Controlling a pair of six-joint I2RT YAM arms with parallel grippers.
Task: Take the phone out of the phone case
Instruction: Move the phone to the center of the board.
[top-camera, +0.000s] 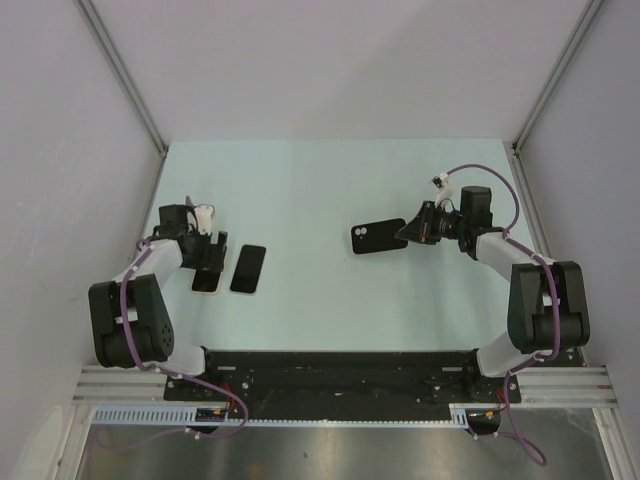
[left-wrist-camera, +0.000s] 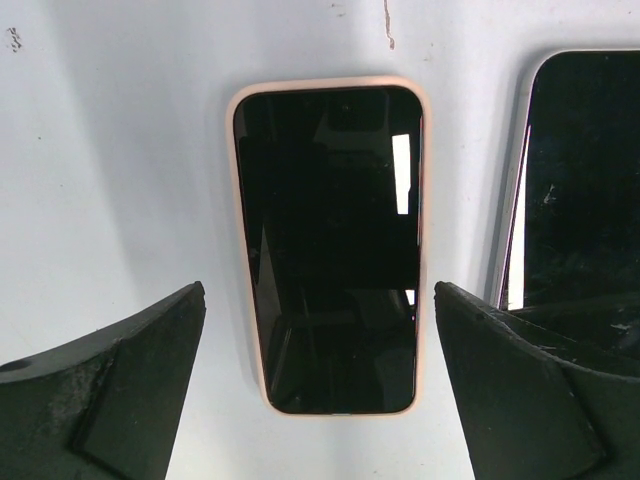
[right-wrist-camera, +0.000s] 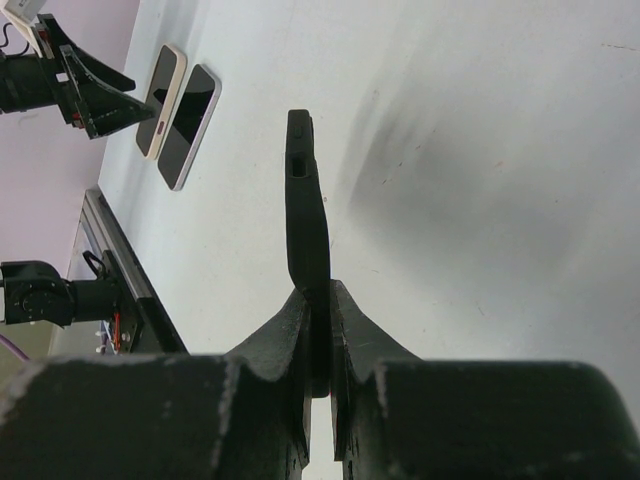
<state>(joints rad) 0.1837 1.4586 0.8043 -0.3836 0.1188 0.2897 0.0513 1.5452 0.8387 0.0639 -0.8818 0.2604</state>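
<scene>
Left jaws spread over the bare phone (left-wrist-camera: 328, 250); closing may bump the second phone (left-wrist-camera: 585, 180). Right jaws pinch the case (right-wrist-camera: 305, 210) edge-on; it may slip.

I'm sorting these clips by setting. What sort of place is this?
Probably a lab robot cell: left arm and right arm bolted by an aluminium rail, plain white panels walling a pale table.

Near the table's (top-camera: 320, 180) left edge, the second phone (top-camera: 248, 269) lies just beside my left gripper (left-wrist-camera: 320, 290); the table's centre lies open.
</scene>
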